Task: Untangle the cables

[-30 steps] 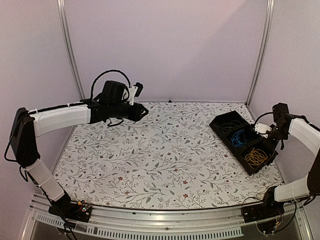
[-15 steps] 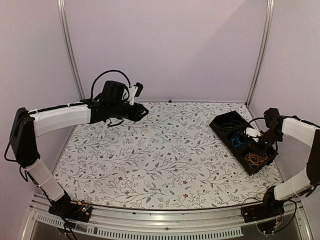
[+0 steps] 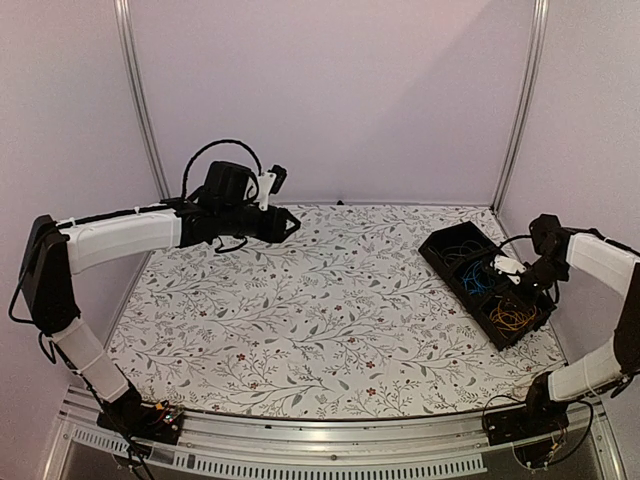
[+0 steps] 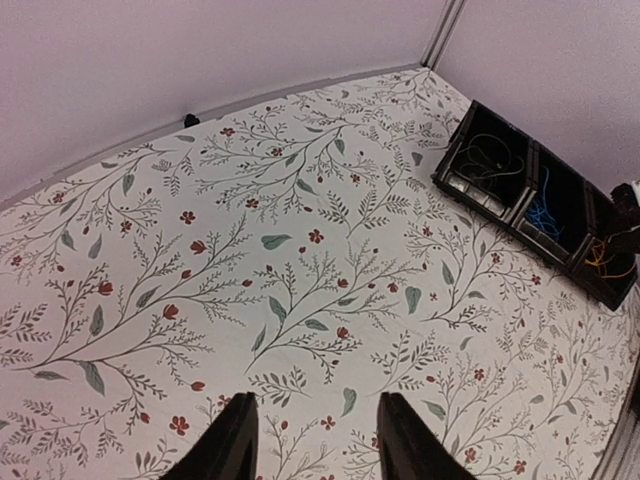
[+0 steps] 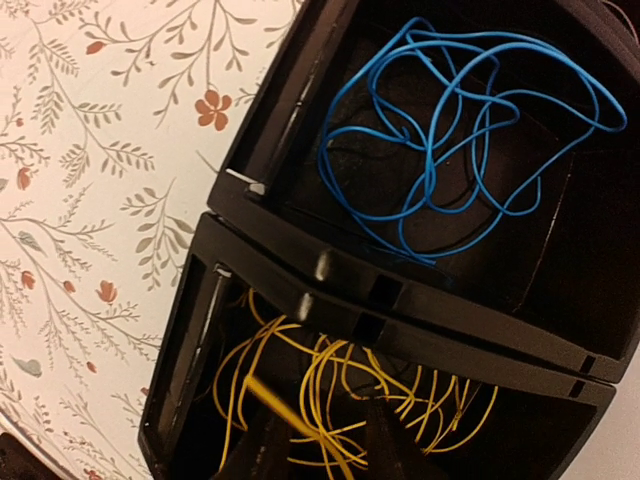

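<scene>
Cables [image 3: 512,316] are kept in a black tray [image 5: 400,300] at the right of the table [image 4: 300,250]: blue wires [image 5: 450,130] in the middle compartment, yellow wires [image 5: 330,380] in the nearest. The right gripper [image 5: 322,452] is held low over the yellow wires, fingers parted, nothing clamped. The left gripper [image 4: 315,445] is held above the table's far left, spread and empty.

This is a robot test cell in a lab, not a home. Plain lilac walls [image 3: 330,90] close the space on three sides, with bare aluminium posts [image 3: 140,100] in the corners. A left arm [image 3: 120,235] and a right arm [image 3: 600,260] are bolted to a metal rail [image 3: 330,432] at the near edge of a table [image 3: 320,300] with a flowered cover.
</scene>
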Motion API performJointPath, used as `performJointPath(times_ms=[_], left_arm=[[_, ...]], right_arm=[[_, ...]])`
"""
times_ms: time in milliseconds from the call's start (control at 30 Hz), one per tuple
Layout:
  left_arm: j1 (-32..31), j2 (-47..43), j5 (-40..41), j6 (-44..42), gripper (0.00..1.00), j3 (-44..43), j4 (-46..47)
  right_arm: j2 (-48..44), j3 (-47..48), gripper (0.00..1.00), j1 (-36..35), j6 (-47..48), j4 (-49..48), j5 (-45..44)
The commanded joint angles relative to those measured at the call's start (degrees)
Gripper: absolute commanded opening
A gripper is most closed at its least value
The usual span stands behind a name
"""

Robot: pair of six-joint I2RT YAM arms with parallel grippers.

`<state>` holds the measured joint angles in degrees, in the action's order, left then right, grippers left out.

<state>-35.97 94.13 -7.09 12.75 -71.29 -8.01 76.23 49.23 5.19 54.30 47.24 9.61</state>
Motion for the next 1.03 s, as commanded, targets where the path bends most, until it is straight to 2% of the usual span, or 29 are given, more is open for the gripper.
performJointPath(times_ms=[0,33,67,200,400,433,500,600,667,767,833,900,1000], left_arm=[[-0.5,-2.1,-2.5,-1.7,0.93,0.2,1.3],[-0.5,-2.4,-3.8,-2.2,0.99,0.5,2.0],[-0.5,-2.6,-4.6,-2.7,1.0,0.9,2.7],[-0.6,-2.4,0.4,-3.4,1.0,1.4,2.1],[-1.2,-3.5,0.5,-6.8,1.0,-0.7,-0.3],[-1.1,-4.1,1.3,-6.6,1.0,-0.9,-0.7],[-1.1,-6.3,3.9,-6.4,1.0,-0.3,-1.1],[-1.1,-10.9,8.8,-6.6,1.0,2.6,0.2],[-1.1,-14.3,10.8,-6.7,1.0,4.9,1.7],[-1.0,-19.3,19.6,-5.6,1.0,9.7,5.5],[-0.6,-22.6,24.1,-4.8,1.0,13.6,9.8],[0.0,-24.5,27.4,-3.8,1.0,15.3,10.4],[1.2,-25.5,27.6,-6.0,1.0,14.7,9.2]], right_arm=[[-3.5,4.3,0.37,-0.2,-0.1,6.4,1.2],[-4.4,4.9,0.41,-0.2,0.2,7.0,1.6],[-5.1,5.6,0.44,-0.2,0.5,7.6,1.9],[-5.9,12.7,0.53,-0.2,0.4,13.4,6.6],[-3.4,27.7,0.69,-0.3,-2.4,15.6,21.2],[-2.4,29.7,0.76,-0.3,-3.6,15.3,24.1],[-1.3,32.7,0.97,-0.4,-5.3,13.9,30.1],[-2.5,31.2,0.99,-0.5,-12.4,1.5,33.9],[-5.3,27.3,0.99,-1.4,-23.8,-12.6,31.4],[-9.4,21.1,0.99,-4.3,-32.2,-25.9,28.1],[-9.8,19.4,0.99,-8.5,-34.9,-28.9,26.6],[-7.7,18.7,0.99,-10.5,-37.1,-31.4,26.1],[-6.1,14.5,0.99,-13.2,-44.3,-40.4,17.3]])
